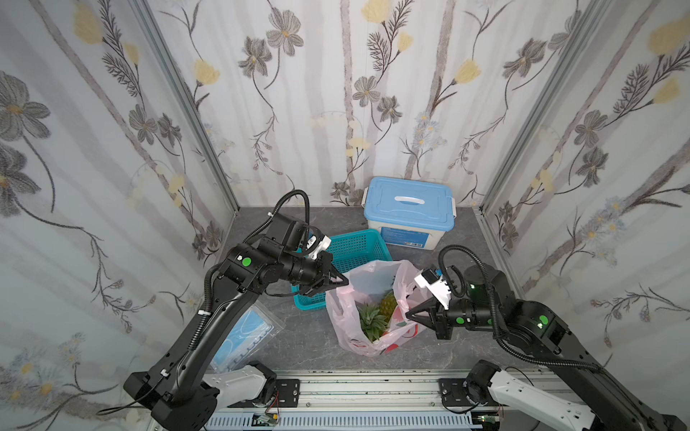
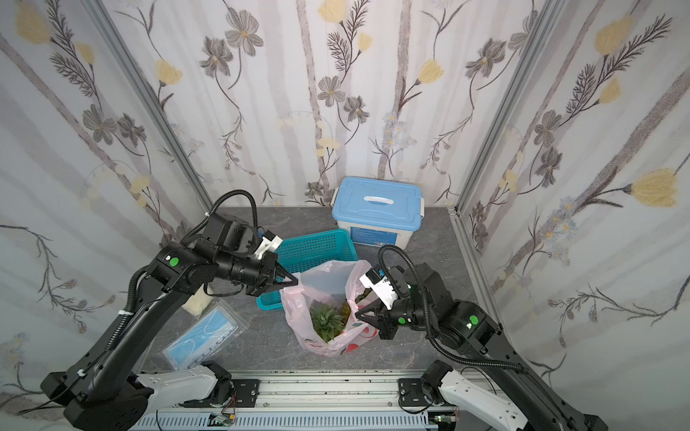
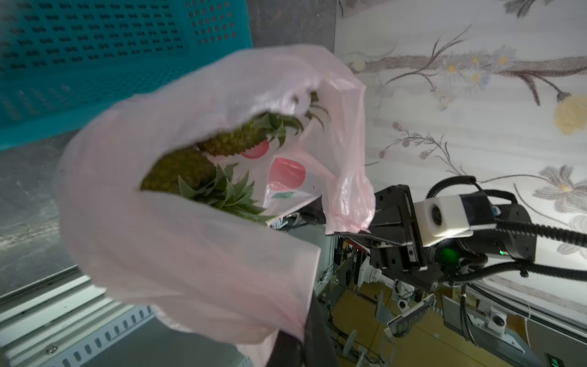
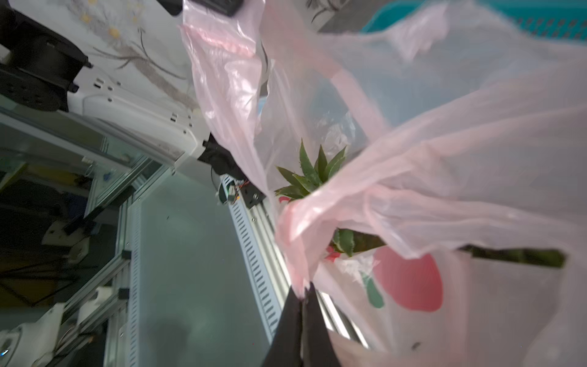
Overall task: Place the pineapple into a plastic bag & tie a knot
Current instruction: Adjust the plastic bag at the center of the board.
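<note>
The label on the blue-lidded box (image 1: pixel 405 237) is too small to read. The plastic bag (image 1: pixel 345 324) shows only red and green printed shapes, no legible words. The left tool (image 1: pixel 345 282) is pressed together on the bag's rim, and the right tool (image 1: pixel 409 314) pinches the opposite edge. The bag stands open-mouthed on the tabletop (image 1: pixel 298 350), just in front of the teal basket (image 1: pixel 354 248), with the pineapple (image 1: pixel 386 304) inside.

Mid-table the bag (image 1: pixel 347 324) gapes upward. The basket (image 1: pixel 354 248) crowds its far left, box (image 1: pixel 409 209) farther; masks (image 1: pixel 246 332) lie near left, open table (image 1: pixel 306 336) between.
</note>
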`<state>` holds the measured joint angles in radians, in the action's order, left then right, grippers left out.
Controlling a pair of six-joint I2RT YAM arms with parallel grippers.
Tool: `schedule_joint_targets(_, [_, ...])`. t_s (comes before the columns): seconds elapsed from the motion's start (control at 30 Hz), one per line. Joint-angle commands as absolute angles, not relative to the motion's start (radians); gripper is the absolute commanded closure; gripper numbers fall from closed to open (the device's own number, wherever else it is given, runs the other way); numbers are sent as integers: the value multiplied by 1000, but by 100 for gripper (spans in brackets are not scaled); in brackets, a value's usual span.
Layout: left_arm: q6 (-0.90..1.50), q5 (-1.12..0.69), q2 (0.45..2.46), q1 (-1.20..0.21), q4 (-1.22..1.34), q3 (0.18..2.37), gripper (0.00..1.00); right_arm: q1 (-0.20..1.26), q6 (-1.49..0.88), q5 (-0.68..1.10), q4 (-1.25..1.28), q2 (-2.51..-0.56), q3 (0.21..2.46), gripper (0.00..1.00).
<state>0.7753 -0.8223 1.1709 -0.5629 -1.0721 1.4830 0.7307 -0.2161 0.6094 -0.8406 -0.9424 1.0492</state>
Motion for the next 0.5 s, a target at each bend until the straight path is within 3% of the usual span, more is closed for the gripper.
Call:
schedule_joint_targets(0.0, [799, -1016, 1136, -560, -941, 1463, 100, 720, -147, 812, -824, -958, 1157, 100])
schedule_joint_targets(0.1, [866, -1057, 1126, -561, -788, 1482, 100, 670, -171, 817, -654, -931, 1229, 100])
schedule_joint_targets(0.2, [889, -1018, 1130, -557, -681, 1511, 100, 639, -195, 708, -461, -897, 1226, 100])
schedule_joint_targets(0.37, [964, -766, 1131, -537, -514, 1486, 100, 637, -219, 356, -278, -856, 1110, 100])
schedule_joint_targets(0.47, [1050, -677, 1130, -537, -357, 1420, 100, 637, -175, 345, -288, -864, 1105, 100])
